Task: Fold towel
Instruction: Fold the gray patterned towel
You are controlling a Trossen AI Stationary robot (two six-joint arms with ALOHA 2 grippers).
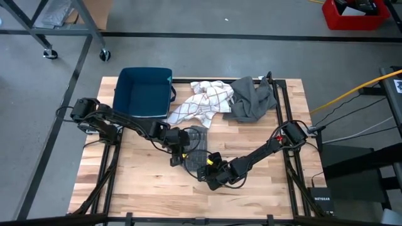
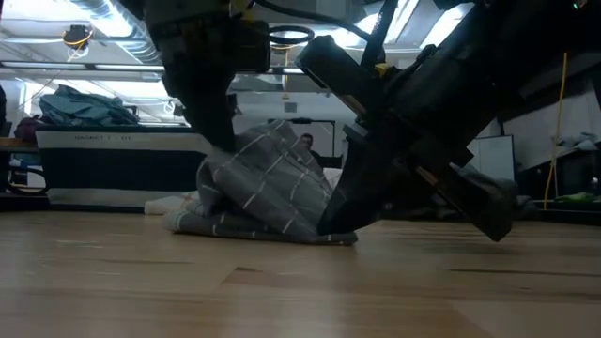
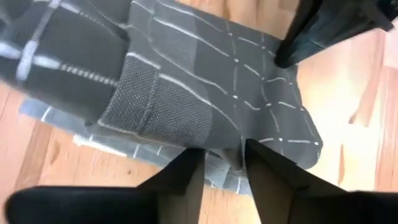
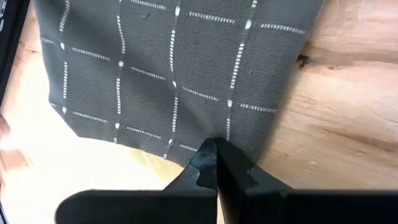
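At the high frame's centre, we see the dark grey checked cloth towel [image 1: 195, 147]. Our left gripper [image 1: 178, 155] stands slightly parted over its edge; our right gripper [image 1: 209, 168], closed, pins a corner. The fold may spring open.

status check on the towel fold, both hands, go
Left hand open a little at the grey checked towel's edge. Right hand shut, tips pressed on the towel's edge. Towel bunched, fold unfinished. Nothing blocking.

Dark grey towel with thin white grid lines [image 1: 196, 145]; white cloth with dark checks [image 1: 204, 102]; plain grey cloth [image 1: 252, 98]; navy blue bin [image 1: 144, 92]; pale wood-plank counter [image 1: 264, 185].
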